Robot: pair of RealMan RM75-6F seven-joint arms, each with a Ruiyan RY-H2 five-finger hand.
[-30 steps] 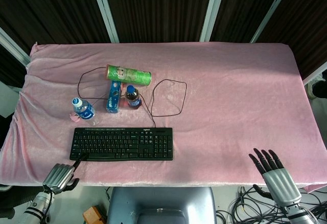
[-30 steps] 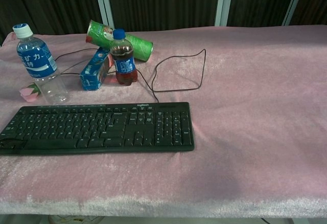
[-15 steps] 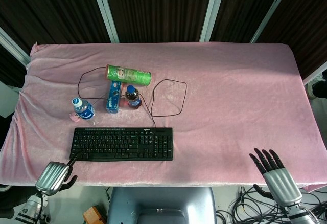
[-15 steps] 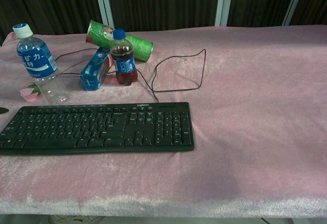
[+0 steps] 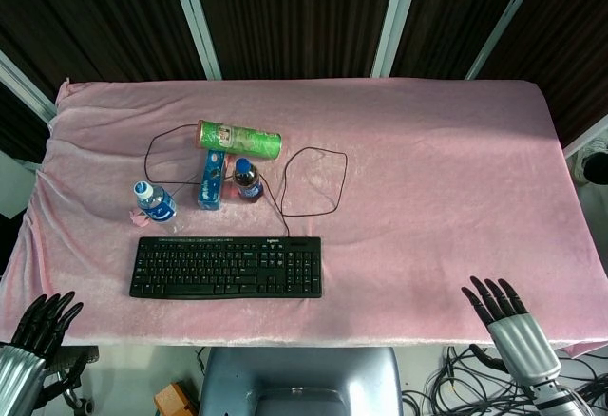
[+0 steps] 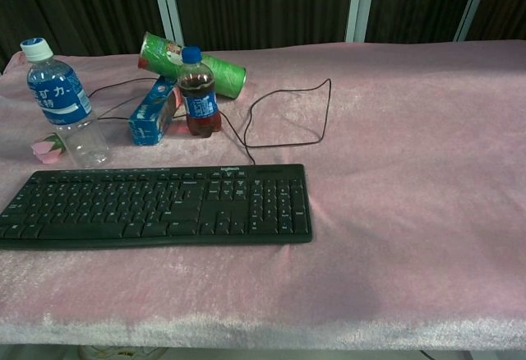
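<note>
Two metal five-finger hands, both empty with fingers spread, held off the near table edge.

Left hand [image 5: 40, 319] hangs beyond the near-left corner; right hand [image 5: 501, 310] beyond the near-right edge; neither touches anything. Nearest item: flat black plastic keyboard [image 5: 226, 267], lying square on the cloth, its thin black cable [image 5: 313, 183] looping away behind. Beyond it: clear water bottle with blue label [image 5: 154, 202], small pink object [image 6: 47, 148], blue carton [image 5: 211, 179], dark cola bottle with blue cap [image 5: 248, 180], green crisp tube [image 5: 239, 138] lying on its side. Risk, judged: a reach over the keyboard could snag the cable or topple the upright bottles. Surface: pink velvet cloth [image 5: 446, 169] over the table. Room: dark slatted panels with pale uprights.
</note>
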